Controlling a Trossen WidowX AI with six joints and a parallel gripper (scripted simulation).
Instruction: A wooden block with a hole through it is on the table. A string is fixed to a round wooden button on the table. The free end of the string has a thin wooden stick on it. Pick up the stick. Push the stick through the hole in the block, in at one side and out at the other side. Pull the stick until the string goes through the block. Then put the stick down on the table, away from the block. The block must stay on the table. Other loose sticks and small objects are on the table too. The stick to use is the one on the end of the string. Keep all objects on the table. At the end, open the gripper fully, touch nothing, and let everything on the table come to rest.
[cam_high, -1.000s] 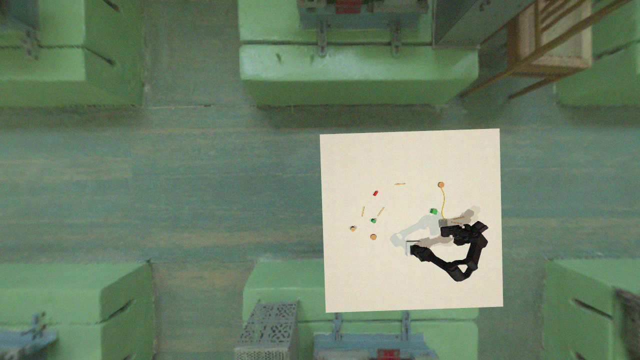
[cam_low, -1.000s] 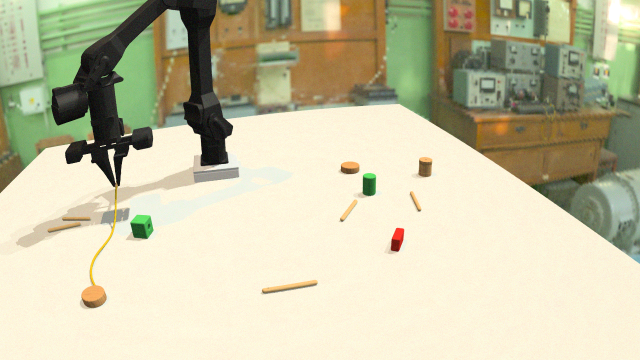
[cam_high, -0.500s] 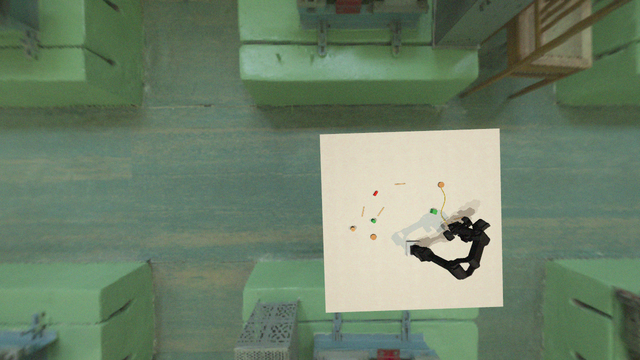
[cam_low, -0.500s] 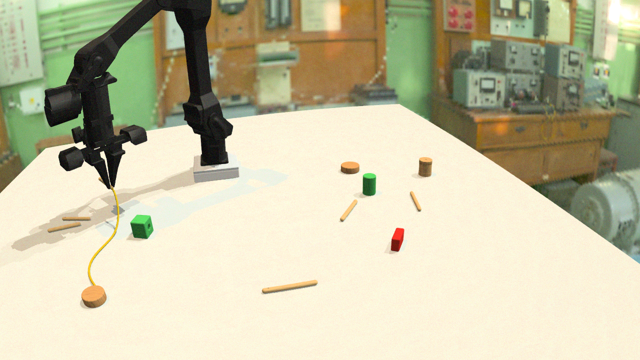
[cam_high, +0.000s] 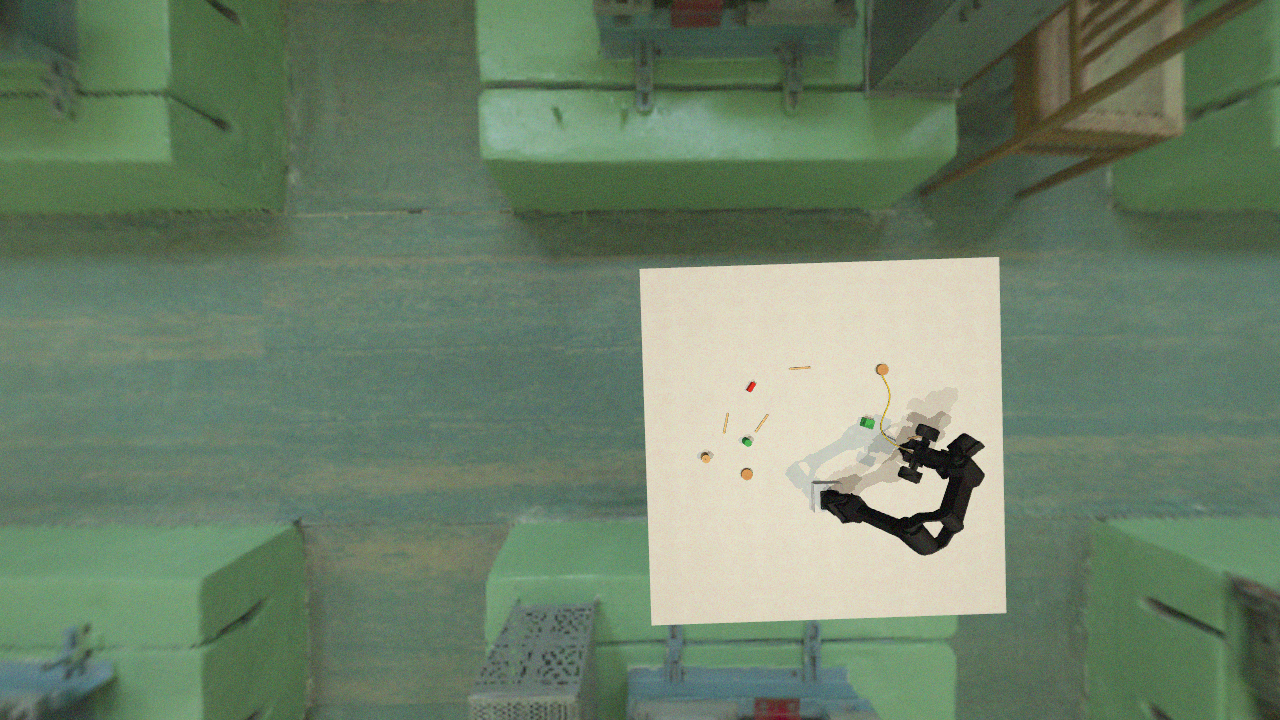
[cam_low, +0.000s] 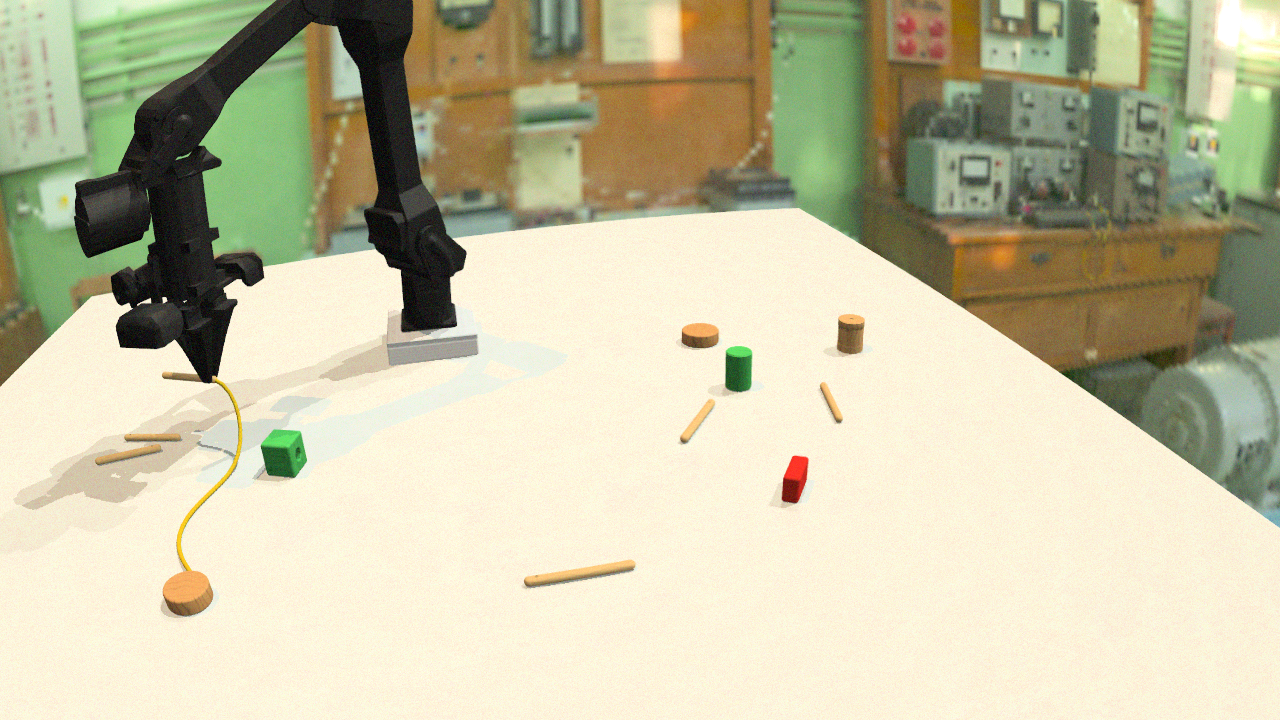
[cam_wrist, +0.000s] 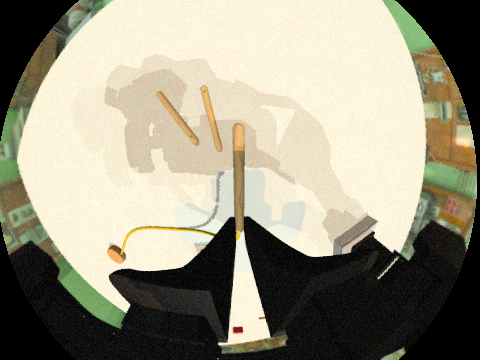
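My gripper (cam_low: 211, 377) (cam_wrist: 239, 222) is shut on the string's stick (cam_low: 180, 376) (cam_wrist: 239, 175), near its string end, and holds it above the table. The stick's free end points left in the exterior view, away from the block. The yellow string (cam_high: 888, 398) (cam_low: 238, 420) (cam_wrist: 160, 228) runs from the stick to the round wooden button (cam_high: 882, 368) (cam_low: 187, 592) (cam_wrist: 116, 254). The green block (cam_high: 867, 422) (cam_low: 283, 453) sits on the table (cam_high: 698, 555) (cam_low: 805, 626); its hole shows on the right face in the exterior view. The string passes outside the block.
Two loose sticks (cam_low: 152, 437) (cam_low: 128, 454) (cam_wrist: 177, 118) (cam_wrist: 211, 118) lie left of the block in the exterior view. Farther off are a red block (cam_high: 750, 386) (cam_low: 794, 479), a green cylinder (cam_high: 747, 440) (cam_low: 738, 368), more sticks (cam_low: 580, 574) (cam_low: 698, 420), a wooden disc (cam_low: 699, 335) and a wooden cylinder (cam_low: 850, 334).
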